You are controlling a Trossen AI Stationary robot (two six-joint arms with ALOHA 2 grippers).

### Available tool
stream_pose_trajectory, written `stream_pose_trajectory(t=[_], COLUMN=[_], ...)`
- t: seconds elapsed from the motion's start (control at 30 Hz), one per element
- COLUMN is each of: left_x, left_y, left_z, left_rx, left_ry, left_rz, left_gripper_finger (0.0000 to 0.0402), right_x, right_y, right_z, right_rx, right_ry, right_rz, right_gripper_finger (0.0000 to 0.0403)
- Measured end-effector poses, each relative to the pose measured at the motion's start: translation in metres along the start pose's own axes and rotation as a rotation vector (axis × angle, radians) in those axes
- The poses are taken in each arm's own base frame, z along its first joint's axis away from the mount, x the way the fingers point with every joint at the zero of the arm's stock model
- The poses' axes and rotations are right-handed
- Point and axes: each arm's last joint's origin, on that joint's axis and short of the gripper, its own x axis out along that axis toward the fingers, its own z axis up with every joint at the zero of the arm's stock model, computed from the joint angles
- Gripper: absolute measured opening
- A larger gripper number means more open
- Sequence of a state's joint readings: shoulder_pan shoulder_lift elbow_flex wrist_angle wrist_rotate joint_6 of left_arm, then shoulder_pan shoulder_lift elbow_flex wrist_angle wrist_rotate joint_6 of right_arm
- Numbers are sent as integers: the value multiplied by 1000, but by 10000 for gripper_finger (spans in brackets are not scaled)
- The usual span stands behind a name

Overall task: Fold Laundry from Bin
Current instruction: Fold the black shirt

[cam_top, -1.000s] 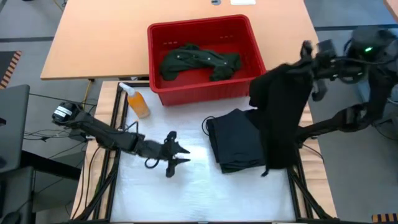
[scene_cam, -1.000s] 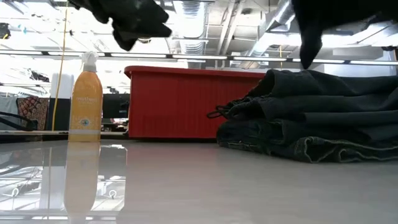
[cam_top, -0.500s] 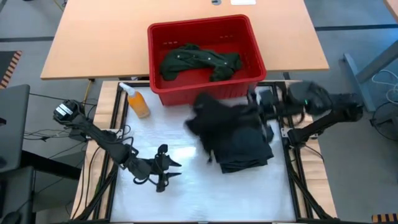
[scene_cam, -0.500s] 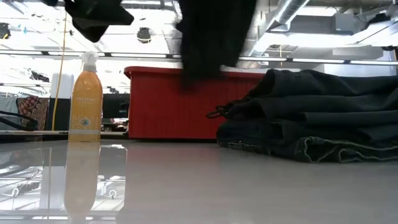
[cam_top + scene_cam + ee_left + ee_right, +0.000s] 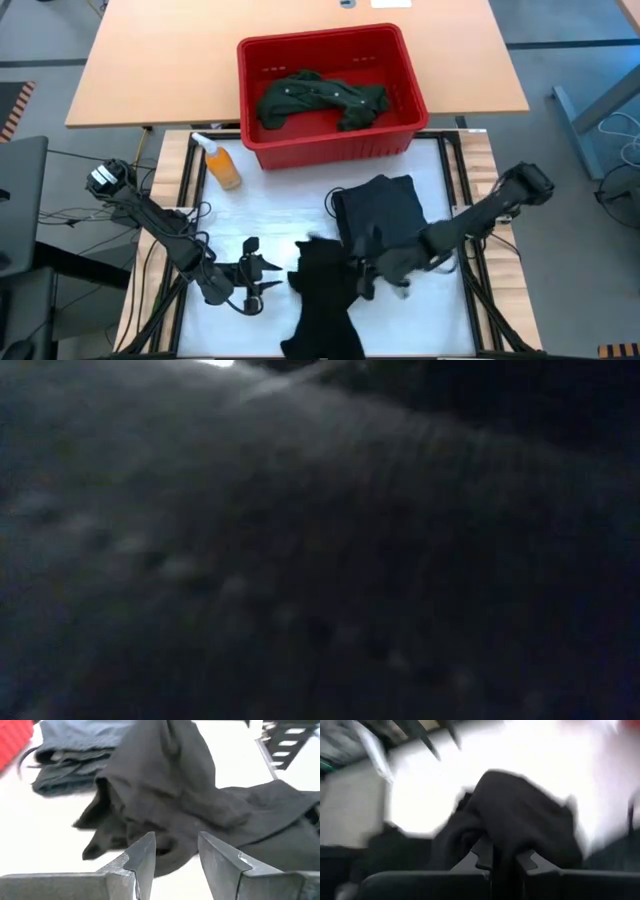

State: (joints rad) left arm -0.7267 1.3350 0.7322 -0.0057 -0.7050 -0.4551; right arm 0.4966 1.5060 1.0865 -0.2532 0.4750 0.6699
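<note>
The right gripper (image 5: 368,272) clamps the black garment (image 5: 325,295) low over the table, probably for spreading, while the left gripper (image 5: 262,277) waits beside it, fingers parted.

1. You had even, bright overhead light in the high view, with soft shadows.
2. Your low view was nearly black, smothered by cloth (image 5: 320,560).
3. Your right wrist view was motion-blurred, with glare behind.

A small orange plastic spray bottle (image 5: 221,164) with a white top stands on the white table (image 5: 290,205). Behind that is a big light brown wooden table (image 5: 170,60).
</note>
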Motion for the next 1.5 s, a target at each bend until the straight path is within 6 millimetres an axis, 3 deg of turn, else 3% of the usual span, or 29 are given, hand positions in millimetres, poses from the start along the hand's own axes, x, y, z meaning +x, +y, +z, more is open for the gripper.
stream_pose_trajectory(t=[0.1, 0.27, 0.43, 0.67, 0.9, 1.17, 1.37, 1.5], left_x=[-1, 4, 27, 54, 55, 82, 102, 104], left_y=[3, 6, 5, -14, -11, -10, -9, -14], left_z=[-4, -5, -16, -26, -25, -46, -52, -44], left_rx=[-31, -103, -151, -55, -79, -117, -121, -81], left_ry=[7, -38, 47, 65, 36, 103, 106, 116], left_rz=[67, 164, 119, -121, -44, -61, 3, -89], left_gripper_finger=[139, 139, 139, 156, 208, 246, 237, 164], right_x=[9, 0, -13, -15, -15, -13, -11, -11], right_y=[-2, 5, 9, 9, 8, 6, 5, 6], right_z=[-26, -53, -67, -71, -71, -68, -66, -66], right_rx=[77, 142, 151, 135, 98, 85, 98, 100], right_ry=[84, 200, 222, 223, 228, 216, 206, 204], right_rz=[-52, -113, -173, -196, -198, -210, -205, -202], right_gripper_finger=[46, 50, 50, 51, 51, 51, 51, 51])
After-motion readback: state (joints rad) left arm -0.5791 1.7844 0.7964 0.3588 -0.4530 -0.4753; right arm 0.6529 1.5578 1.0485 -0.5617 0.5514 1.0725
